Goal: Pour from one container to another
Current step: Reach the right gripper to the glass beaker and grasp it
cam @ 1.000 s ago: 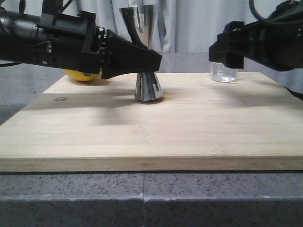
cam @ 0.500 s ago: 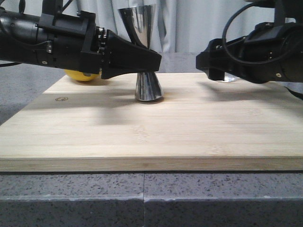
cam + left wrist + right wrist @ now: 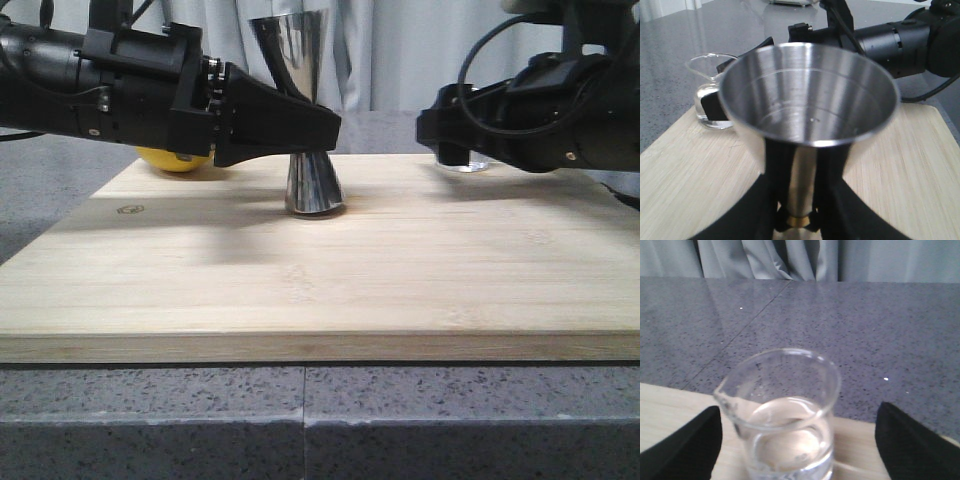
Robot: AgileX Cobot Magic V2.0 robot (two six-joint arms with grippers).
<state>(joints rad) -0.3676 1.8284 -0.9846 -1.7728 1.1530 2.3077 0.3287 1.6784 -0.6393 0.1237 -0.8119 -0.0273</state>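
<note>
beaker — liquid inside, upright | end effector fingers either side — apart

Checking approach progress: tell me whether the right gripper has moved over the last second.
Yes. In the front view the right gripper has dropped and shifted left toward the jigger, now covering most of the beaker.

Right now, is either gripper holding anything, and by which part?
The left gripper is shut on the jigger at its narrow waist. The right gripper is open, its fingers either side of the beaker, gripping nothing.

Lab-like test bench: speckled grey counter, plain curtain backdrop.
</note>
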